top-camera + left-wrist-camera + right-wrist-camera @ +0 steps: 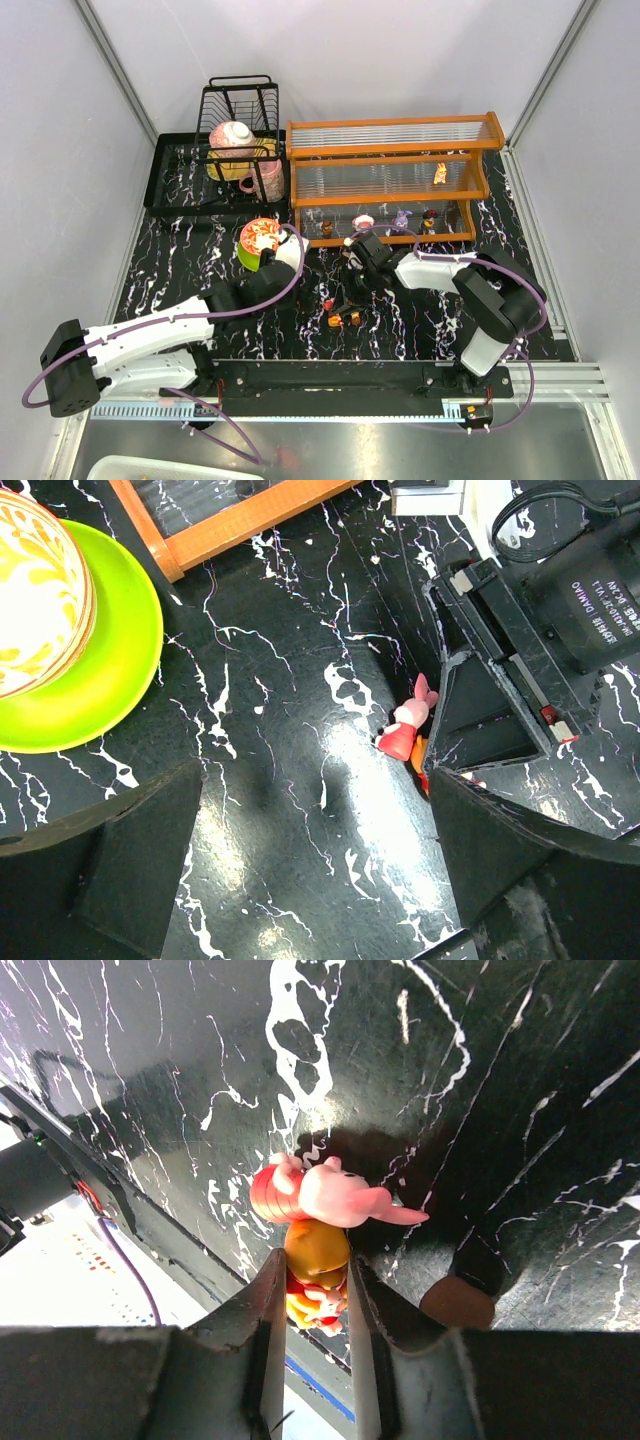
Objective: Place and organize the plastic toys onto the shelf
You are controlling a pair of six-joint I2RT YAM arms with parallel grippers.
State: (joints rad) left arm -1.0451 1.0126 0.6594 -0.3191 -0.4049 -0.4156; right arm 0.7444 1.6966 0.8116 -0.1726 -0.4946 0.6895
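Right wrist view: an orange-and-yellow figurine (316,1270) sits pinched between the right jaws, closed narrow on it, a pink figurine (325,1195) touching it on the black worktop (150,1060), in front of the orange shelf (390,180); the left jaws gape wide, holding nothing, beside the green plate (110,670).

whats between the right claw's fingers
An orange toy is pinched in the right claw, with a pink toy touching it just past the tips. The right wrist view shows this.
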